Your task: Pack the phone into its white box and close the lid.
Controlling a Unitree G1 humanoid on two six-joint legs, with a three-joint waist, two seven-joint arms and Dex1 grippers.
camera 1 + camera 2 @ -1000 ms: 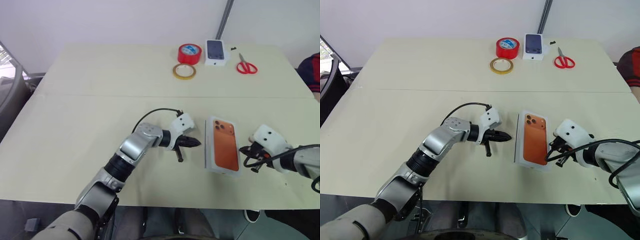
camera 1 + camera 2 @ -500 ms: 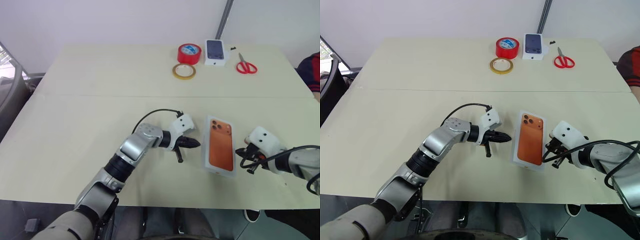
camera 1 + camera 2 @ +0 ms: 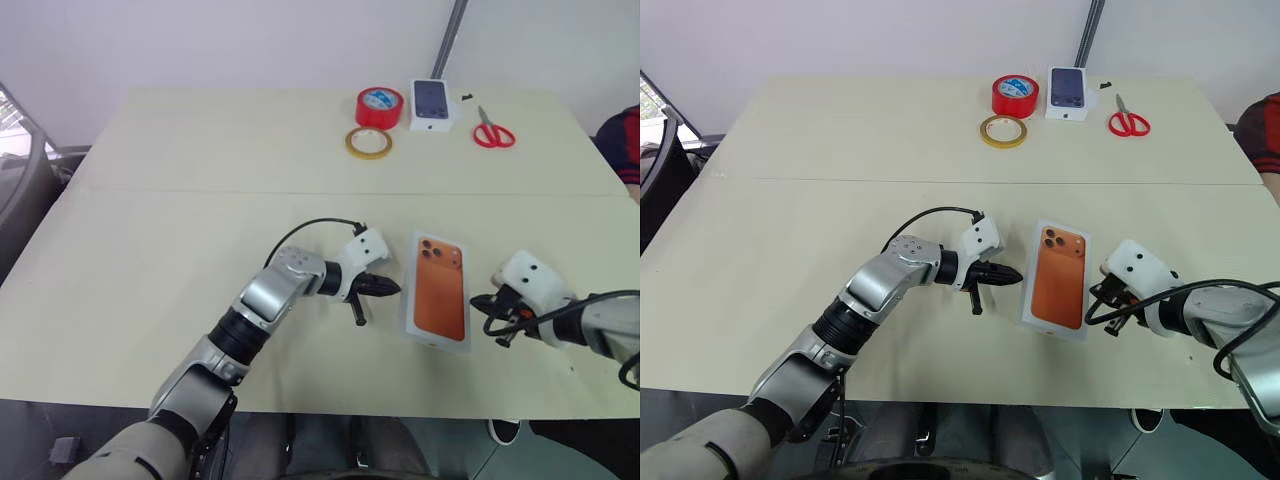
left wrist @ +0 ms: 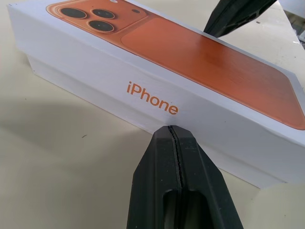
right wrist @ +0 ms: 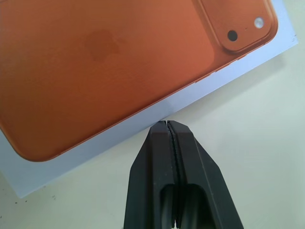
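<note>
The closed white box lies on the table between my grippers. Its lid is on and carries an orange phone picture with three lenses at the far corner. "iPhone" is printed on the lid's side wall. The phone itself is hidden. My left gripper is shut, its tip against the box's left side wall. My right gripper is shut too, its tip at the box's right edge.
At the table's far side are a red tape roll, a yellow tape ring, a small white box with a dark phone picture and red scissors. A person's sleeve shows at the right edge.
The box has slid a little to the left and turned slightly, its right side followed by the right gripper's tip. The left gripper has stayed put.
</note>
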